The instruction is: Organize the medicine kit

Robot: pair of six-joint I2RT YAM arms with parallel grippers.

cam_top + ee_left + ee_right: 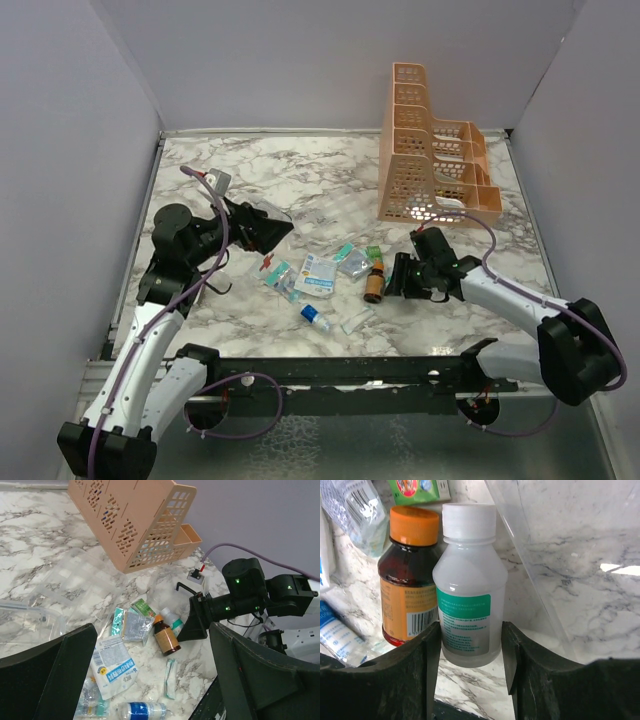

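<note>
A white translucent bottle (470, 605) with a green label lies on the marble table beside a brown bottle (407, 580) with an orange cap. My right gripper (471, 627) has a finger against each side of the white bottle's base; from above it (397, 275) is at the right of the pile. My left gripper (275, 232) is open and empty, held above the table left of the pile, by a clear zip bag (50, 592). Loose items lie between the arms: a white pouch (318, 275), a silver sachet (135, 627), a green box (145, 607) and a blue-and-white tube (315, 317).
A peach tiered organizer (430, 150) stands at the back right of the table. A small flat packet (170, 677) lies near the front of the pile. Grey walls enclose the table on three sides.
</note>
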